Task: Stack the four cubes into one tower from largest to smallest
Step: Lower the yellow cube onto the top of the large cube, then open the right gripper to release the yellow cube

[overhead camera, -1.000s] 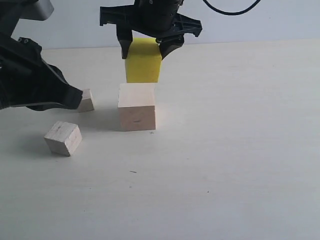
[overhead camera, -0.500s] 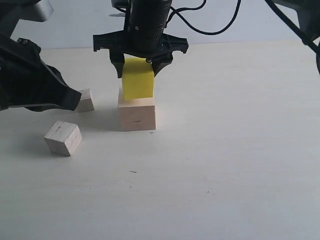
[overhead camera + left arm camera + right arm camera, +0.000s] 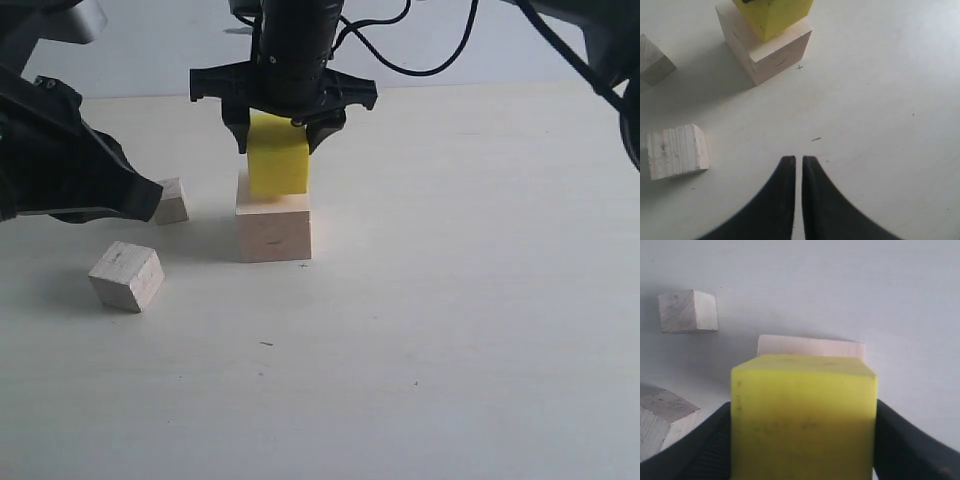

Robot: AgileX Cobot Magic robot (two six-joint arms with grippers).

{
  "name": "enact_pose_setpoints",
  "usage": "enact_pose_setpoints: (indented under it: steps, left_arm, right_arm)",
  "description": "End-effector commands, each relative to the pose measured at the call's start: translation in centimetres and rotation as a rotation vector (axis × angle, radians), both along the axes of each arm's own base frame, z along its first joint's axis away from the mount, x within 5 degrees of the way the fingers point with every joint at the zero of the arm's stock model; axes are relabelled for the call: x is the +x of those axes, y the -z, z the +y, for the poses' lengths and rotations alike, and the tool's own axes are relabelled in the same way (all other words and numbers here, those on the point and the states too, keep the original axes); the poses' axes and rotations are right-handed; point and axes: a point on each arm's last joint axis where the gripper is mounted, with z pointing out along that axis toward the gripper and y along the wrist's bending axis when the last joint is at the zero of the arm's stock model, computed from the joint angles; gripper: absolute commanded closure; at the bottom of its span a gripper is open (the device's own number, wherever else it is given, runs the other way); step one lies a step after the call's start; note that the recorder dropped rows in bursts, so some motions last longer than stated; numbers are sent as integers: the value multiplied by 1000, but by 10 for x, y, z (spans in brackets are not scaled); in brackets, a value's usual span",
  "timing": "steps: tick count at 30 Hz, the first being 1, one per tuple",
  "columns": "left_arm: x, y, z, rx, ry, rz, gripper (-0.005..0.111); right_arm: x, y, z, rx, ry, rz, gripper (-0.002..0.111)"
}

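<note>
The right gripper (image 3: 279, 140) reaches in from above near the back of the white table (image 3: 450, 300) and is clamped on the yellow cube (image 3: 278, 165), one dark finger (image 3: 705, 445) pressed against each side of it; the cube stands upright, and its underside is at or just above the top face of the large wood cube (image 3: 273, 228). In the left wrist view the yellow cube is toward one back corner of that top face rather than dead centre, leaving a strip of bare wood along the nearer edges; whether its weight rests there cannot be told.

The left gripper (image 3: 798, 162) hangs well above the left side of the table; its two black fingers are drawn together with only a thin slit between them, and they hold nothing. A small wood cube (image 3: 126, 276) lies on the table in front of it, turned at an angle, well apart from the large cube; a second small wood cube (image 3: 171, 200) sits further back, just beside the left gripper's tip and partly hidden by it, to the left of the large cube.
</note>
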Motion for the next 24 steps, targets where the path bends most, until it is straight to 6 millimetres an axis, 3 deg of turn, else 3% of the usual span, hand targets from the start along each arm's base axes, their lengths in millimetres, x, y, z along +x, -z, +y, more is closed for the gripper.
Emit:
enact_pose_setpoints:
  steps: [1, 24]
  left_arm:
    - [-2, -1, 1, 0, -2, -2, 99]
    - [-1, -1, 2, 13, 1, -16, 99]
  right_arm:
    - [2, 6, 3, -9, 0, -5, 108]
    - [3, 6, 5, 17, 17, -6, 108]
